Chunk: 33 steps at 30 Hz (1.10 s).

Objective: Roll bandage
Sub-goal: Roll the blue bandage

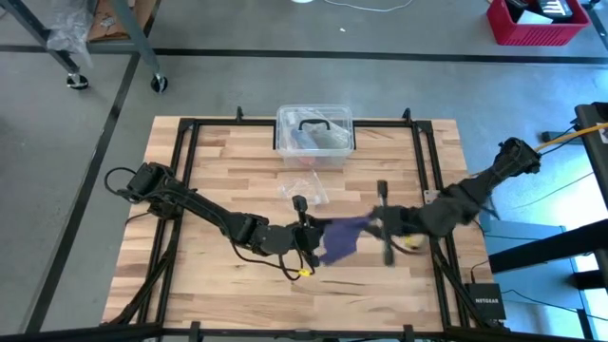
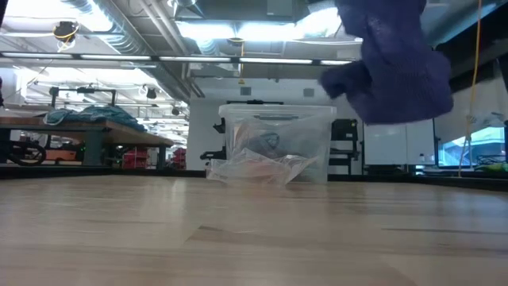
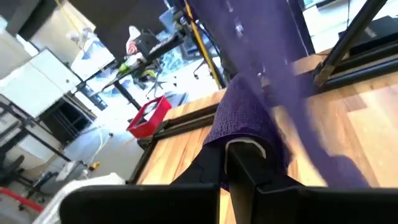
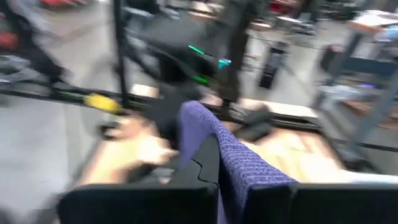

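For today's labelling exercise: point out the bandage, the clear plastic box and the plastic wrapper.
bandage (image 1: 339, 237), high view, bunched middle.
clear plastic box (image 1: 315, 138), high view, its lid.
plastic wrapper (image 1: 302, 187), high view, crinkled centre.

Overhead, table-level, two wrist cams; share bandage (image 1: 340, 239).

Overhead strip lights (image 2: 262, 30) give bright, even illumination, burning out to white glare against the ceiling in the low view, while the wooden table (image 1: 237, 161) seen from above is evenly lit with only soft, faint shadows beneath the arms. The right wrist view is heavily smeared by motion blur across the whole background, and the bandage (image 3: 249, 118) in the left wrist view is streaked along its hanging length. In the low view the near tabletop is soft and out of focus, and the bandage hanging close to the lens is blurred at its edges.
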Available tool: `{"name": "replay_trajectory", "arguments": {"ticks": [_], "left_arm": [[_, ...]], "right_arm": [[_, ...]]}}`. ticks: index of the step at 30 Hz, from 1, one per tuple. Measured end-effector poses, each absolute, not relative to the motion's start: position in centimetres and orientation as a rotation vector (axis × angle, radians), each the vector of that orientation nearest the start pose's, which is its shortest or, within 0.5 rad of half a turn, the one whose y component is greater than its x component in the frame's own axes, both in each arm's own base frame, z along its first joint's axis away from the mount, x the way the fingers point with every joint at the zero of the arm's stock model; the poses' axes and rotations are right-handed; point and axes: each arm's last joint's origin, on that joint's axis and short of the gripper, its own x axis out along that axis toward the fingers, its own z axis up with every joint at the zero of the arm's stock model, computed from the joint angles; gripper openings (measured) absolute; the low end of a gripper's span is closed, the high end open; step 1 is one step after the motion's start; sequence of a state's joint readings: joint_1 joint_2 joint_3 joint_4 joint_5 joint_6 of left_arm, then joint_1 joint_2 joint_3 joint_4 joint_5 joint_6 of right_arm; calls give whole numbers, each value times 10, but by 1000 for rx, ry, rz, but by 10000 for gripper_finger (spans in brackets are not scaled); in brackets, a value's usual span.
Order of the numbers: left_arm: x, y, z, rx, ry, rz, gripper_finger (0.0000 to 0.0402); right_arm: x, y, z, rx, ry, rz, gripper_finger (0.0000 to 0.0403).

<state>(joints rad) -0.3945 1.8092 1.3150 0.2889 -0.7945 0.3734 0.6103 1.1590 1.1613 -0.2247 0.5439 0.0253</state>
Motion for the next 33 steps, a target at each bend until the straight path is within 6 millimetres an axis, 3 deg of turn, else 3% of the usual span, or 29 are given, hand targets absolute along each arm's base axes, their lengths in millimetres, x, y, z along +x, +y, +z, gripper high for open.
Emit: {"name": "replay_trajectory", "arguments": {"ticks": [3, 8, 13, 19, 24, 33], "left_arm": [[388, -138, 277, 492, 267, 418, 0], [387, -139, 278, 501, 268, 437, 0], [388, -138, 278, 500, 263, 398, 0], [390, -138, 275, 531, 269, 347, 0], [392, -140, 271, 561, 282, 339, 0], [388, -152, 274, 627, 258, 312, 0]], "right_arm": [[199, 143, 394, -59, 215, 177, 5], [176, 168, 389, -35, 283, 314, 5], [165, 173, 387, -60, 276, 177, 5], [180, 151, 393, -91, 212, -68, 5], [194, 130, 398, -68, 189, -173, 5], [201, 82, 405, -32, 188, -332, 5]]}}
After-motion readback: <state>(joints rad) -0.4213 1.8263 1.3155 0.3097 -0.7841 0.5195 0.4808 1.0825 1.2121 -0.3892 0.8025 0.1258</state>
